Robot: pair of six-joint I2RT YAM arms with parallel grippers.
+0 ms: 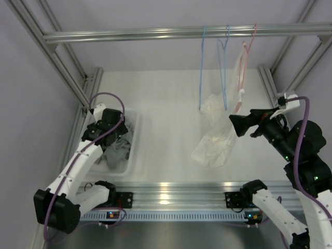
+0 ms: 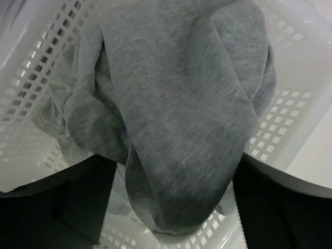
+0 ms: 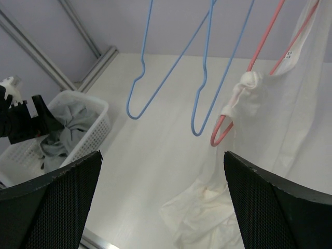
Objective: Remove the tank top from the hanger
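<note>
Two white robot arms point(image 1: 78, 166) sit closest in the view from above, bolted at the near edge of the white table point(image 1: 166, 104). At the back, a silver metal rail point(image 1: 155, 35) holds two bare blue wire hangers point(image 1: 201, 78) and one thin pink wire hanger point(image 1: 241, 67). The floppy white tank top point(image 1: 218, 137) hangs from the pink one, and it is so long that its bottom lies in a heap on the table. The right gripper point(image 1: 239, 124) hovers just beside it, most likely so it can grab the cloth and pull it off. The left gripper point(image 1: 106, 123) is well apart, over the white plastic basket with holes point(image 1: 136, 140), where a crumpled grey cloth point(image 1: 116, 150) lies. The left wrist view shows only that grey cloth point(image 2: 176, 114) and the basket wall point(image 2: 290, 119). There the left gripper point(image 2: 166, 202) has its black fingers point(image 2: 78, 207) spread wide with the cloth bulging between them, though I cannot tell if they touch it. The right wrist view shows more clearly: a strap of the tank top point(image 3: 306, 104) is bunched in a lump on the pink hanger point(image 3: 213, 141), so it may catch. The right gripper point(image 3: 162, 176) has its fingers point(image 3: 52, 207) spread wide too, with nothing between them.
</note>
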